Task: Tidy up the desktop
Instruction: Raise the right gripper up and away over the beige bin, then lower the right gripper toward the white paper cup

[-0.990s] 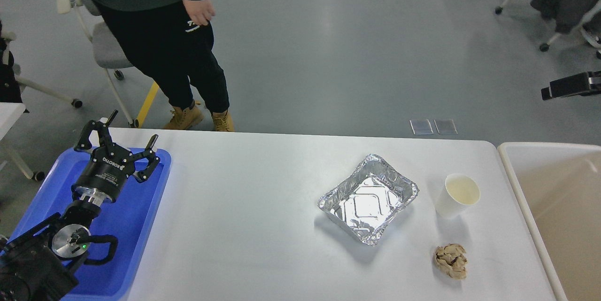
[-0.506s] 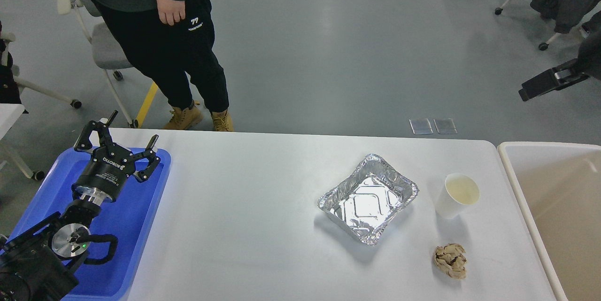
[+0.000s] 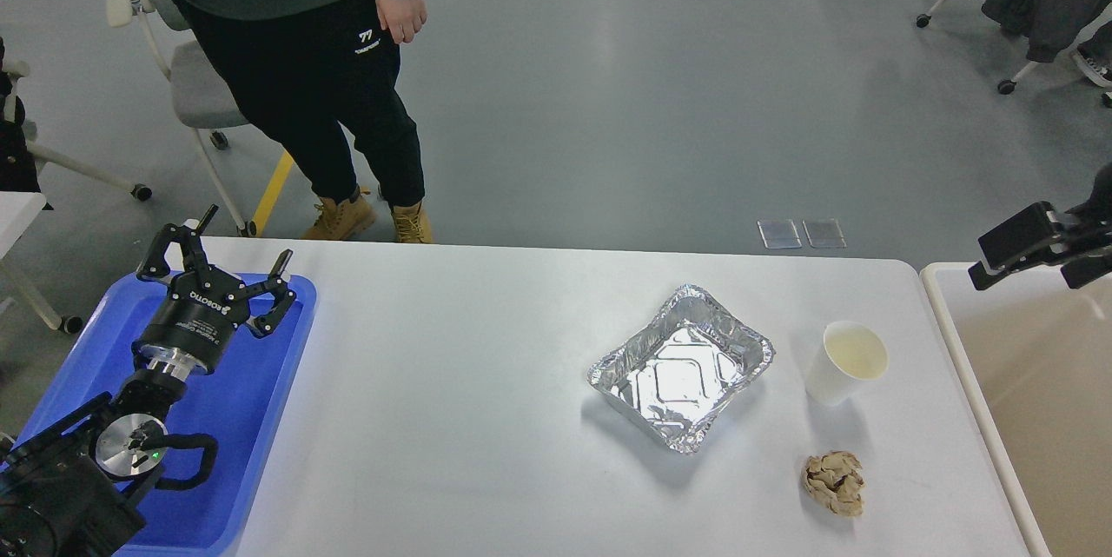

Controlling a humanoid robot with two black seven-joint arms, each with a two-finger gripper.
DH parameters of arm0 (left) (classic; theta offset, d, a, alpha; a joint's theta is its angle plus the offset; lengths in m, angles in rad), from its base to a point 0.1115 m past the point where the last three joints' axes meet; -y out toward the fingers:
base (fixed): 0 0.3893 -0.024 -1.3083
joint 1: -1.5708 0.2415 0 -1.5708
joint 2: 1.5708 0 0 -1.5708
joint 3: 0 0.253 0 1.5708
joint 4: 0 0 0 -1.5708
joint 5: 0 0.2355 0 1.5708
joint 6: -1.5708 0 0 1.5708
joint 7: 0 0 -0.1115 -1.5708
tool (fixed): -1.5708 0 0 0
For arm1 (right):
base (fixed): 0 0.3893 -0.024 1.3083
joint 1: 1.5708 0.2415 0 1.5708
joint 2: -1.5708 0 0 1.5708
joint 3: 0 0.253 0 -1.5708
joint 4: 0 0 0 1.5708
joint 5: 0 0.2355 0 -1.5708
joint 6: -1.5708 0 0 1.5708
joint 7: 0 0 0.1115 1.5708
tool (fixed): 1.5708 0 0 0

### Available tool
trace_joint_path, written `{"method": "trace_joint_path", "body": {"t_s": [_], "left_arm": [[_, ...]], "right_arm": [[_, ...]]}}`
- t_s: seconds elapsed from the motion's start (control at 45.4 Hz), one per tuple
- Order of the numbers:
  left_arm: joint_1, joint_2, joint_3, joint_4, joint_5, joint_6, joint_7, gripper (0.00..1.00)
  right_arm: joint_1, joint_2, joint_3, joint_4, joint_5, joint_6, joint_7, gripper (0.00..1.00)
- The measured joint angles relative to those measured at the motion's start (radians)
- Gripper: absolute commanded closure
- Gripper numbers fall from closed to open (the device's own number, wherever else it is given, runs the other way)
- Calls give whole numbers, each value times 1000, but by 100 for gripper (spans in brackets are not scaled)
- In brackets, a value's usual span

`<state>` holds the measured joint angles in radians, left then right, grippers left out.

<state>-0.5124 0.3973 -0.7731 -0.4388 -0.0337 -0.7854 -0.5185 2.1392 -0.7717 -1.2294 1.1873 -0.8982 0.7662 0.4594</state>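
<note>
Left gripper (image 3: 228, 272) spread wide over blue tray (image 3: 252, 418). Right gripper (image 3: 1034, 246) at far right, open wide. Foil pan (image 3: 680, 368), cup (image 3: 845, 362), paper ball (image 3: 833, 482) on desktop (image 3: 452, 418).

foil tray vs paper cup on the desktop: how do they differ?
The foil tray is silver, crinkled, shallow and rectangular; the paper cup is white, smooth, taller and round. The foil tray sits left of the paper cup. Both stand open-top, apart, on the desktop, and look empty.
</note>
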Motion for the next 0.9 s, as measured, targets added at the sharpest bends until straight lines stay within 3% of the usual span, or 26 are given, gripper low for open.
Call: {"method": "trace_joint_path", "body": {"t_s": [0.352, 0.902], "left_arm": [[0, 0, 0, 0, 0, 0, 0, 1], [0, 0, 0, 0, 0, 0, 0, 1]], "right_arm": [[8, 12, -106, 21, 166, 15, -15, 0], [-21, 69, -128, 31, 224, -108, -155, 0]]}}
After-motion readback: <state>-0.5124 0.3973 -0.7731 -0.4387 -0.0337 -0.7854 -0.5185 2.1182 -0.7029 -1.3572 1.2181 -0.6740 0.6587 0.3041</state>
